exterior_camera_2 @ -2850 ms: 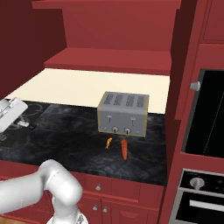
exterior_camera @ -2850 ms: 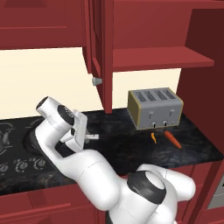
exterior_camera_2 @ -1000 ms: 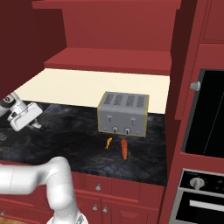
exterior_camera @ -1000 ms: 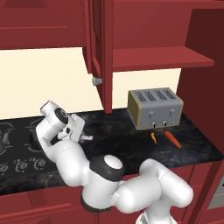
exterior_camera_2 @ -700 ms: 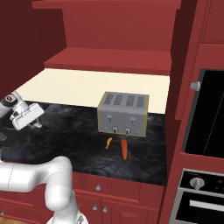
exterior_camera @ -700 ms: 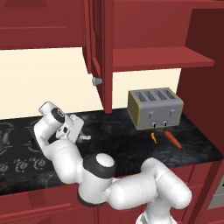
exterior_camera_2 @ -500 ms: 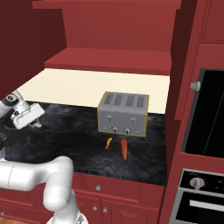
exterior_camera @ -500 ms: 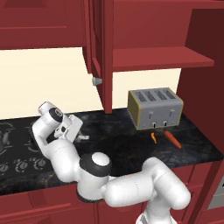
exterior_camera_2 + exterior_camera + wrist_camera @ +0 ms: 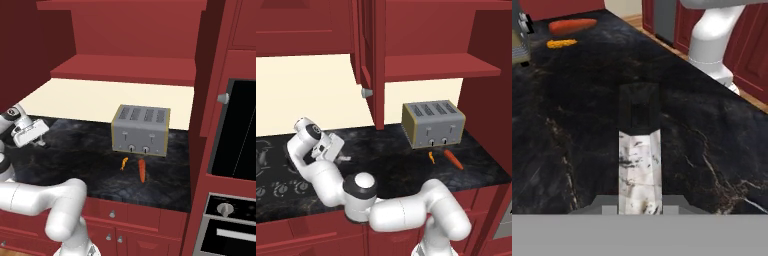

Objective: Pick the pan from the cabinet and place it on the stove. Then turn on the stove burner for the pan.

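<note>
Not holding the pan [image 9: 290, 160]: the gripper [image 9: 340, 155] is closed and empty. I can't make out the pan in these views. My read on handling: rigid metal, moderately light, and the long handle would lever against the pads, so it'll want to droop or twist. I'd grip mid-handle and keep it level. The open cabinet [image 9: 373, 60] door hangs at upper centre, with the toaster [image 9: 433, 123] and carrot [image 9: 454, 159] at right on the countertop [image 9: 396, 165]. Versus the earliest frame, the elbow has swung from lower right to lower centre, the wrist has folded back slightly left, and the toaster and carrot haven't moved.
</note>
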